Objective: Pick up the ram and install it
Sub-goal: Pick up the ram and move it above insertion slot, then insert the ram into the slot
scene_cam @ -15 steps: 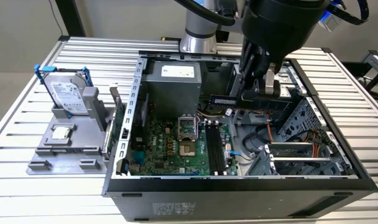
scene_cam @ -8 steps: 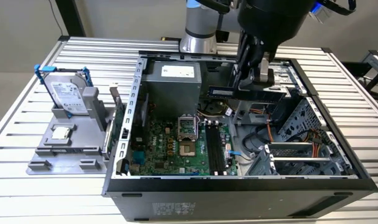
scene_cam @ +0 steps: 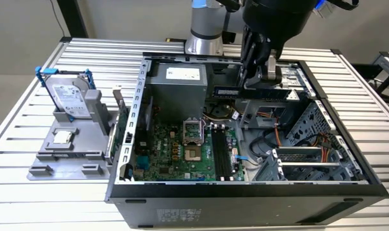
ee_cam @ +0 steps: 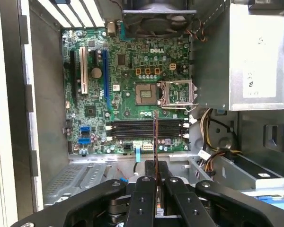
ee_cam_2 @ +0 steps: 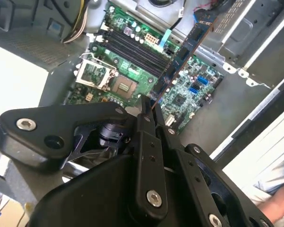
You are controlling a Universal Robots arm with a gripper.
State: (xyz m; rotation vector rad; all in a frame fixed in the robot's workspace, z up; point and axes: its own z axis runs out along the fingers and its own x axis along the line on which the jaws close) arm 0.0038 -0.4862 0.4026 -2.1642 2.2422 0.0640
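My gripper (scene_cam: 261, 83) hangs over the back of the open computer case (scene_cam: 136, 120), shut on the ram (scene_cam: 252, 92). The ram is a long dark stick held level above the case floor. In the second wrist view the ram (ee_cam_2: 182, 59) runs out from the gripper (ee_cam_2: 149, 112) as a dark board with a blue edge. It appears edge-on as a thin line in the first wrist view, where the ram (ee_cam: 155, 135) rises from the gripper (ee_cam: 155, 164). The black memory slots (scene_cam: 221, 154) lie on the green motherboard (scene_cam: 175, 159), below and apart from the ram.
A grey power supply (scene_cam: 178, 84) fills the case's back corner on the exterior view's left. A metal drive cage (scene_cam: 309, 154) sits on the exterior view's right. A silver hard drive (scene_cam: 71, 98) in a blue-handled frame stands on a grey holder outside the case. A person's hand (ee_cam_2: 274, 203) is nearby.
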